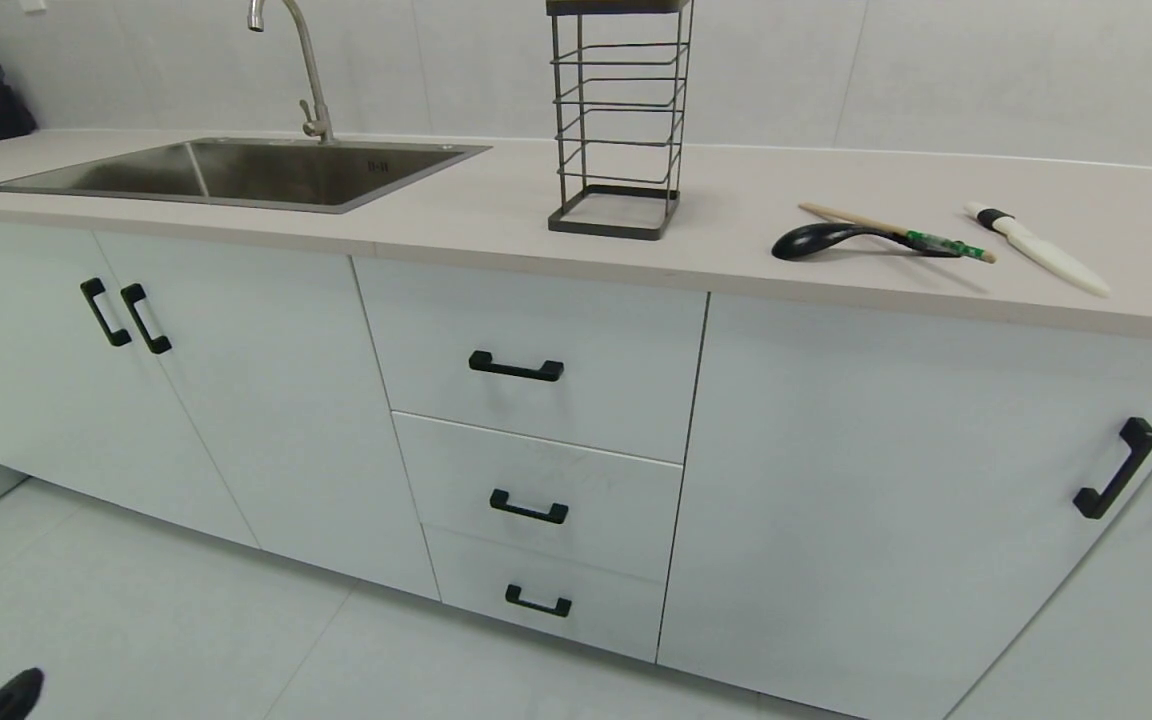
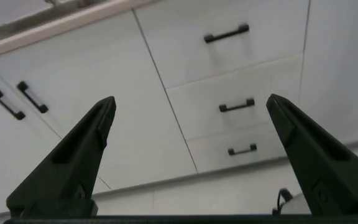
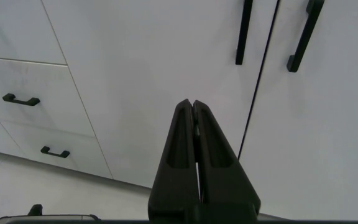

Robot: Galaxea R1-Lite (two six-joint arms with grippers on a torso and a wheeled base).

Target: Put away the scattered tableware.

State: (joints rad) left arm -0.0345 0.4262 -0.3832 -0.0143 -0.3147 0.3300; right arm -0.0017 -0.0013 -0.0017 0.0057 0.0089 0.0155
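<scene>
The right gripper (image 3: pixel 194 109) has its fingers pressed together, holding nothing, and faces white cabinet doors (image 3: pixel 160 81) with black handles (image 3: pixel 244 31); drawers (image 3: pixel 17 74) lie beside them.

White cabinets (image 1: pixel 266 400) w/ blk handles (image 1: pixel 516 367) — tile floor (image 1: pixel 136 620).
</scene>
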